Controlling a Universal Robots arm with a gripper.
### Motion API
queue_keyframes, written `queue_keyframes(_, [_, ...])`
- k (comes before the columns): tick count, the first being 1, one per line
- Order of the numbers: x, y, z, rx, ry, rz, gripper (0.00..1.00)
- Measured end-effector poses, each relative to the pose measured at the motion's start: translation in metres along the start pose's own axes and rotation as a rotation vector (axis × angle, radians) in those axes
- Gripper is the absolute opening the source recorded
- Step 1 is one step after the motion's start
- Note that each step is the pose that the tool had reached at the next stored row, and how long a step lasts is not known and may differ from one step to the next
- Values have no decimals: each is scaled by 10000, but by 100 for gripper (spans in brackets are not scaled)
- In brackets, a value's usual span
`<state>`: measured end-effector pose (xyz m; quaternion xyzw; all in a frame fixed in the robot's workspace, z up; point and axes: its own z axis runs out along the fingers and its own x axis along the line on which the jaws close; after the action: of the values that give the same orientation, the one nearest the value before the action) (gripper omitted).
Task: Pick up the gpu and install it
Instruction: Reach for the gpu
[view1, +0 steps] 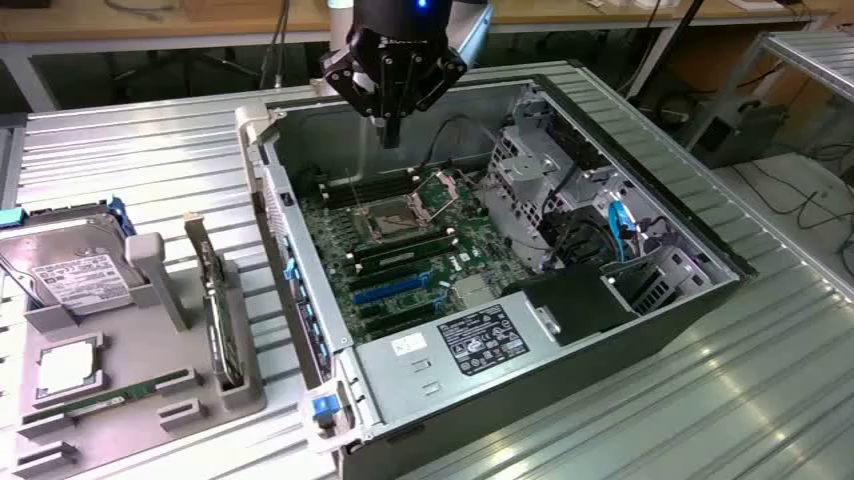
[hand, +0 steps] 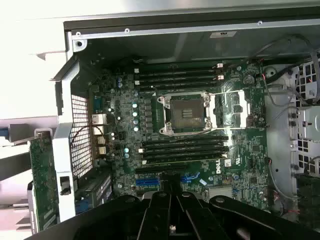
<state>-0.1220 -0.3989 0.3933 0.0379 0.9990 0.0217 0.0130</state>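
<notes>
The pick had not yet begun, by my reading. In the exterior view the gripper (view1: 390, 138) hung over the open computer case (view1: 653, 160), toward twelve o'clock of its motherboard (view1: 400, 270), with the fingers (view1: 390, 125) pressed together and nothing between them. They pointed straight down at the board, well clear of it.

The gpu (view1: 214, 300) stood on edge in a slot of the grey holder (view1: 147, 400), at about nine o'clock from the case on the ribbed metal worktop (view1: 134, 150), its silver bracket at the end farther from the camera. A hard drive (view1: 74, 270) lay in the same holder (at about ten o'clock from the card), near it but apart.

So the step in hand was the approach, and the gripper was well apart from the card. I judged that a grasp would call for the fingers to part, line up across the thin upper edge and close without tipping the card against the slot walls.
</notes>
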Motion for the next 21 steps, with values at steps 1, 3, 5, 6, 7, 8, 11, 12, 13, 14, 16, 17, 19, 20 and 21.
queue_keyframes(1, [0,0,0,0,-1,0,11])
queue_keyframes(3, [0,0,0,0,0,0,11])
queue_keyframes(5, [0,0,0,-1,0,0,11])
queue_keyframes(6, [0,0,0,0,0,0,11])
queue_keyframes(7, [0,0,0,-1,0,0,11])
queue_keyframes(8, [0,0,0,0,0,0,11])
queue_keyframes(11, [23,-13,-2,1,1,2,11])
queue_keyframes(12, [60,-36,-3,0,0,0,11])
queue_keyframes(13, [98,-56,-5,0,0,-1,11])
queue_keyframes(14, [135,-73,-7,1,0,-1,11])
queue_keyframes(16, [216,-111,-10,-1,-1,1,11])
queue_keyframes(17, [257,-130,-12,0,0,0,11])
queue_keyframes(19, [396,-182,-17,0,-1,1,11])
queue_keyframes(20, [439,-196,-19,1,-1,1,11])
queue_keyframes(21, [480,-210,-21,4,-1,0,11])
